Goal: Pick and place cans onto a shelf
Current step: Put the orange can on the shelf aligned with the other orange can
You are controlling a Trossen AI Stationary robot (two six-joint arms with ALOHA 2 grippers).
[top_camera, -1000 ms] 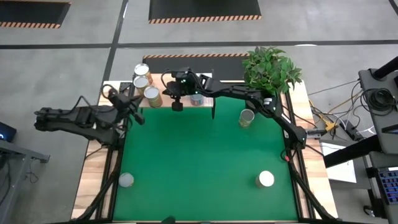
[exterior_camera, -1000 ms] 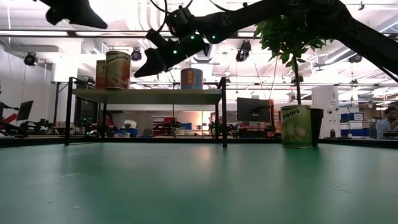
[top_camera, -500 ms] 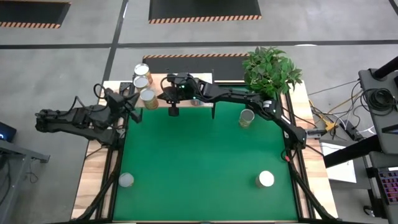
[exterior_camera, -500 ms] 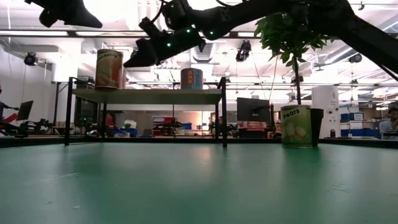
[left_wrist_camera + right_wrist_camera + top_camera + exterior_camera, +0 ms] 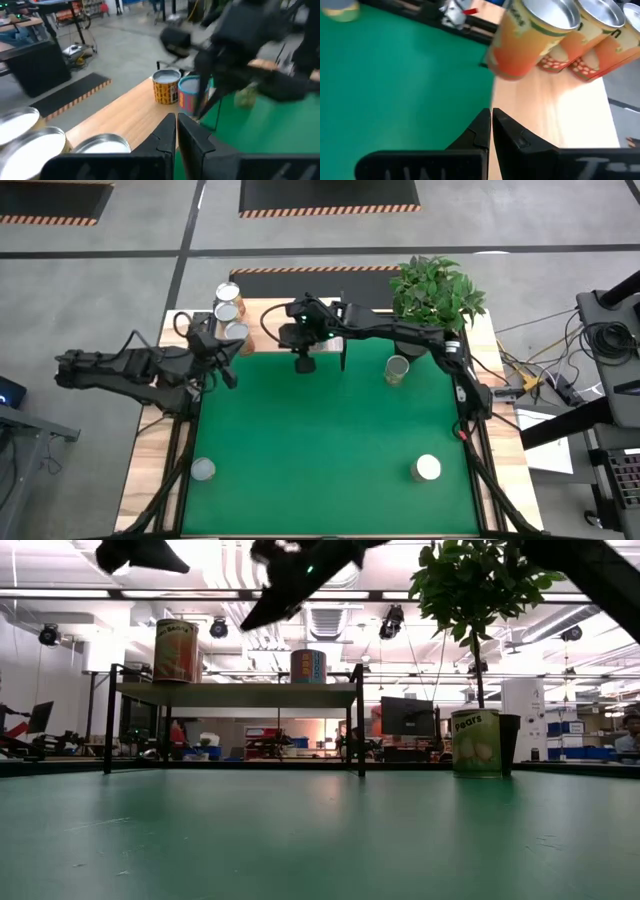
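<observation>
The shelf [image 5: 262,320] stands at the table's far edge. Three orange-labelled cans [image 5: 236,332] stand in a row on its left end, also seen in the right wrist view [image 5: 535,30]. Two more cans [image 5: 166,86] stand farther right on it. A green pears can [image 5: 398,368] and two other cans [image 5: 203,470] [image 5: 427,468] stand on the green mat. My right gripper [image 5: 303,364] hangs shut in the air in front of the shelf's middle, holding nothing. My left gripper [image 5: 228,375] is shut and bare, just near of the shelf's left end.
A potted plant [image 5: 436,290] stands at the far right corner, behind the pears can. The right arm [image 5: 400,335] reaches across the shelf's right end. The middle of the mat [image 5: 320,440] lies bare between the near cans.
My right gripper has risen and drawn toward the table's right edge, away from the three cans on the shelf's left end, staying shut. The nearest of those cans has shifted a little toward the left, into line with the two behind it.
</observation>
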